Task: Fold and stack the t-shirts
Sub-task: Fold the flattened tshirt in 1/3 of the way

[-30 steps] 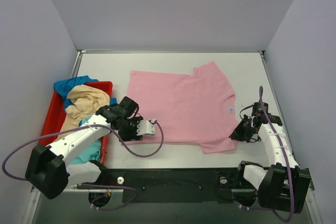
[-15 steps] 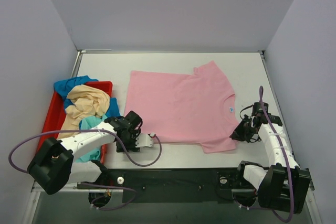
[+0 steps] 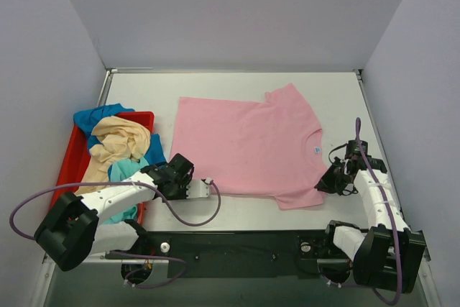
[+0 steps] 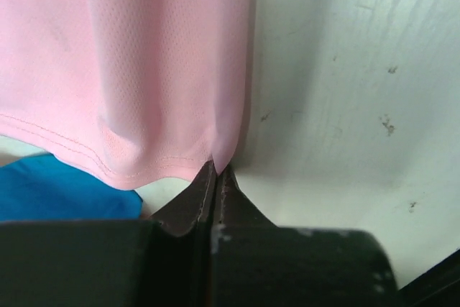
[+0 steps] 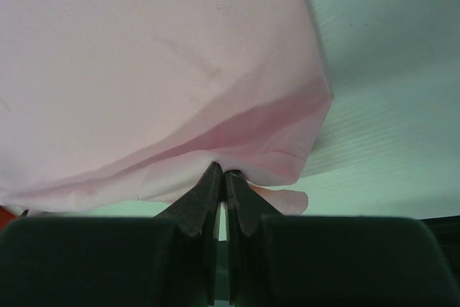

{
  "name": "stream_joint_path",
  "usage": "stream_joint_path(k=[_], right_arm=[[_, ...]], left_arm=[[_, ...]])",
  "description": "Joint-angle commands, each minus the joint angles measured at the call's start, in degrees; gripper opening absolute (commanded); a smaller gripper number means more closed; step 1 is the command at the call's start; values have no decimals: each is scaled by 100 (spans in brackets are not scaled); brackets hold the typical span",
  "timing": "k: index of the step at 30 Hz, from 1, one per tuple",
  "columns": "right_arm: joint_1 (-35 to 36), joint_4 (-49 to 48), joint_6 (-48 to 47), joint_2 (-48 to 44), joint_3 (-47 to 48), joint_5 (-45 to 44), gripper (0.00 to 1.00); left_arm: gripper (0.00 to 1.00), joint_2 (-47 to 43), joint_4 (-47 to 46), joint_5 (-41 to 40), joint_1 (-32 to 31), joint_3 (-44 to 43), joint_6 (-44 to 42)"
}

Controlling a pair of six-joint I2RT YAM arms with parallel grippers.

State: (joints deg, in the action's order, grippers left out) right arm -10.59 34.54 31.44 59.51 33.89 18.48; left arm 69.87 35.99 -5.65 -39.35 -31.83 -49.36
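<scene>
A light pink t-shirt [image 3: 244,145] lies flat on the table, its collar toward the right. My left gripper [image 3: 184,188] is low at the shirt's near-left hem corner. In the left wrist view the jaws are pressed together on that pink corner [image 4: 180,91], with the left gripper [image 4: 215,167] pinching the hem. My right gripper [image 3: 321,186] is at the near-right edge by the sleeve. It is shut on a fold of pink cloth [image 5: 158,77], and the right gripper [image 5: 221,172] holds the fold slightly raised.
A red tray [image 3: 72,152] stands at the left with cream-yellow [image 3: 118,138], blue [image 3: 97,115] and teal [image 3: 126,170] shirts heaped in it. Blue cloth [image 4: 57,188] shows just left of the left fingers. Grey walls enclose the table.
The left gripper has dropped toward the near edge, reached the shirt's hem corner and shut on it. The right gripper and the shirt have stayed put.
</scene>
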Motion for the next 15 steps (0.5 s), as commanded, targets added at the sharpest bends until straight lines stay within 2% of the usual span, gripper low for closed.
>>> stream_joint_path(k=[1,5,8,12,15], right_arm=[[-75,192,20,-167,127,112,0],[-75,789,37,-587,197,366,0],[-84,1142,-6,-878,364,332,0],[-119,1011,-59,-687,654,147,0],[-119,345,-173,-213,882,506,0]], left_arm=[[0,-139,37,424,6,-164,348],[0,-535,960,485,243,-578,734],[0,-772,1384,863,516,-833,1059],[0,-791,1219,811,727,-1140,1297],[0,-554,780,767,1016,-1456,1315]])
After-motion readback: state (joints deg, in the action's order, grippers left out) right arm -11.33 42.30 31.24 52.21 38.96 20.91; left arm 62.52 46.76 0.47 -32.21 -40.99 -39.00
